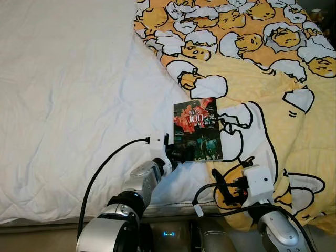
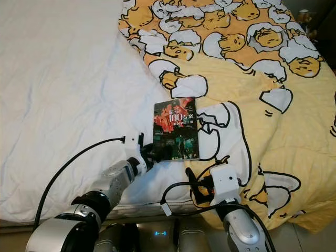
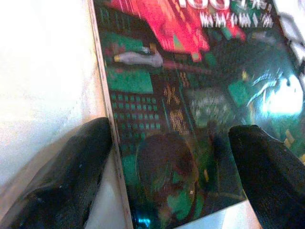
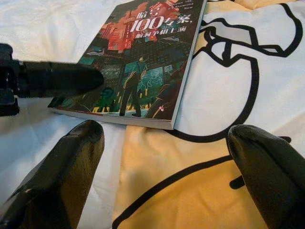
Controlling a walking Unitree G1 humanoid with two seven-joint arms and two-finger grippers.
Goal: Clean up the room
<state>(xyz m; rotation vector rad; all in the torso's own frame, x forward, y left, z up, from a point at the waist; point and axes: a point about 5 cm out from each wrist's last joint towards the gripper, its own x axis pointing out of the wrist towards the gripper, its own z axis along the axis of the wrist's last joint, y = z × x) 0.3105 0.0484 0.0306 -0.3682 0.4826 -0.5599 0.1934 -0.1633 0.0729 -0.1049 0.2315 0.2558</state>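
Both hands gape: left hand [image 1: 181, 154] straddles the book [image 1: 197, 129] corner (reflections visible up close), right hand [image 1: 223, 190] empty.

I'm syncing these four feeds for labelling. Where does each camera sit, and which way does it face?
Left eye view: on the head, looking down at the bed, book, both arms.
Right eye view: its stereo twin, same scene.
Left wrist view: along the left pincer, fingers apart at the book's near edge.
Right wrist view: along the open right pincer, toward the book on the yellow blanket.
Shared: both wrist views show the book; the right also catches a left finger.
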